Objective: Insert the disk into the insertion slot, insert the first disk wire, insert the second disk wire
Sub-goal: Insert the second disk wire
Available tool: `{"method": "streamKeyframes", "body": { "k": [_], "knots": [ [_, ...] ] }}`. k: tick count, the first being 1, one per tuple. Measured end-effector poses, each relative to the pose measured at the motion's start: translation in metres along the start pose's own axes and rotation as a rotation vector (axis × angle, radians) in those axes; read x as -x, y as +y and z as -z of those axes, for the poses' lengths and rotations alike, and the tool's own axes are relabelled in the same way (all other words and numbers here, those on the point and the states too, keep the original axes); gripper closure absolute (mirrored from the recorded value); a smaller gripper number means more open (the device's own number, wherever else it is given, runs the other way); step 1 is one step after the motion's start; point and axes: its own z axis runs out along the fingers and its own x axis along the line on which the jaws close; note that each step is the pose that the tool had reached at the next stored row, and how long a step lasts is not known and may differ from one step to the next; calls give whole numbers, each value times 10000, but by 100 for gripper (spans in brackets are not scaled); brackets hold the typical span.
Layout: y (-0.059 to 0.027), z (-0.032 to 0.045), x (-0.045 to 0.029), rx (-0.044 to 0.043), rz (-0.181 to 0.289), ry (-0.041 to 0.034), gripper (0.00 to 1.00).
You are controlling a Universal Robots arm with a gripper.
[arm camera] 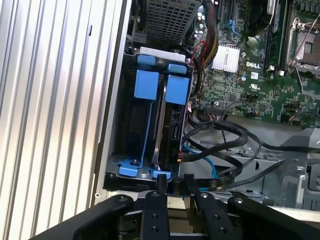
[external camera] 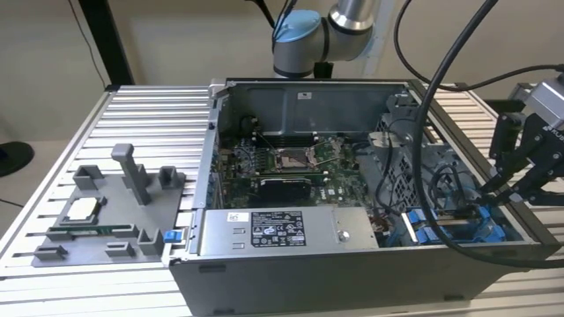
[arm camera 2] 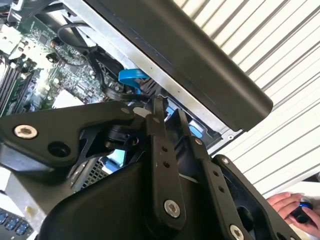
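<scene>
Grey metal computer case [external camera: 352, 277], open on a slatted table [external camera: 150, 105]. Its blue-railed insertion slot [arm camera: 147, 85], at the exterior view's right, holds the disk [arm camera: 171, 125] on edge, apparently seated. The gripper [arm camera: 175, 179] hovers at the disk's near end; its grip cannot be told. Loose wires [arm camera: 227, 132] lie beside; connecting one calls for careful alignment.
</scene>
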Motion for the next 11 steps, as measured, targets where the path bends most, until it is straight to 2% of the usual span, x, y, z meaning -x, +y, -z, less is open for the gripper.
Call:
{"method": "streamKeyframes", "body": {
  "k": [7,8,11],
  "knots": [
    [-5,-33,-5,31,-4,-1,0],
    [-5,-34,-5,31,-4,-1,100],
    [-5,-35,-5,31,-4,-1,100]
  ]
}}
